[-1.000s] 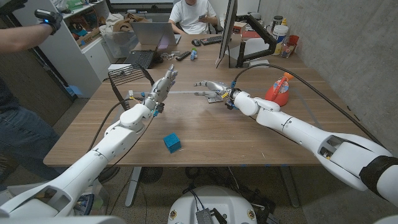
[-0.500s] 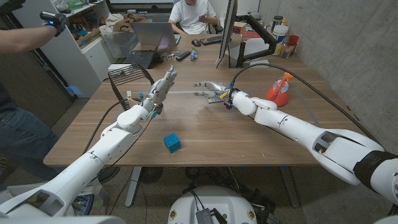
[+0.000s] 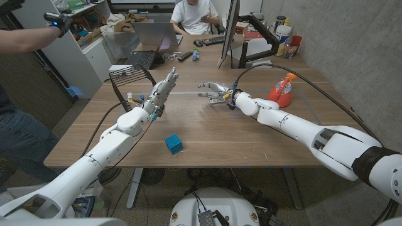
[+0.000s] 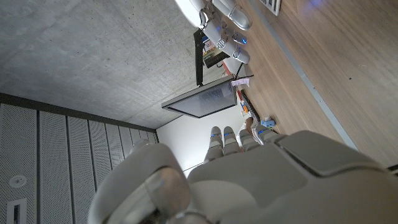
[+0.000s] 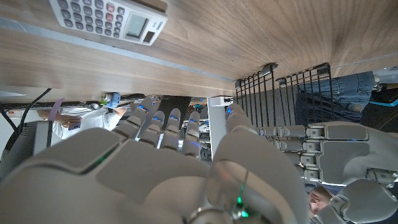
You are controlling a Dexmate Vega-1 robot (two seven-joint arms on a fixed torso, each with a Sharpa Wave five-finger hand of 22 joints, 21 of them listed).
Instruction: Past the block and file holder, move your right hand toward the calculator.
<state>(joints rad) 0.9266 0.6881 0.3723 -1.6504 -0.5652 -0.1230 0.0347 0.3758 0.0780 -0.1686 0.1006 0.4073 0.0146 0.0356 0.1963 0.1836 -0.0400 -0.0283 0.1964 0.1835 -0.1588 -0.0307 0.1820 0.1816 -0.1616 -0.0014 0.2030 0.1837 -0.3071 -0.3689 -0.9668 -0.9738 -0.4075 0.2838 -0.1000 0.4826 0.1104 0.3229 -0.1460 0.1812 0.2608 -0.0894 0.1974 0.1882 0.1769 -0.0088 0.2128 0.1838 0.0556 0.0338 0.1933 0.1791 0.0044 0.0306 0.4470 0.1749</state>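
Note:
On the wooden table (image 3: 207,135), a blue block (image 3: 174,144) lies near the front, left of centre. A black wire file holder (image 3: 130,79) stands at the far left. My right hand (image 3: 213,90) hovers past both, fingers spread and holding nothing, right over the calculator (image 3: 217,99). In the right wrist view the white calculator (image 5: 109,18) lies just beyond my right hand (image 5: 168,149), with the file holder (image 5: 292,93) off to one side. My left hand (image 3: 161,89) is raised beside the file holder, fingers straight and apart, holding nothing.
A red spray bottle (image 3: 282,88) stands behind my right forearm. A monitor (image 3: 230,31), a laptop (image 3: 152,36) and small items crowd the far edge, where a person (image 3: 195,16) sits. Another person's arm (image 3: 28,34) reaches in at the upper left.
My right hand has edged slightly farther over the calculator. My left hand and the block stay put. The person's arm at the upper left has shifted a little.

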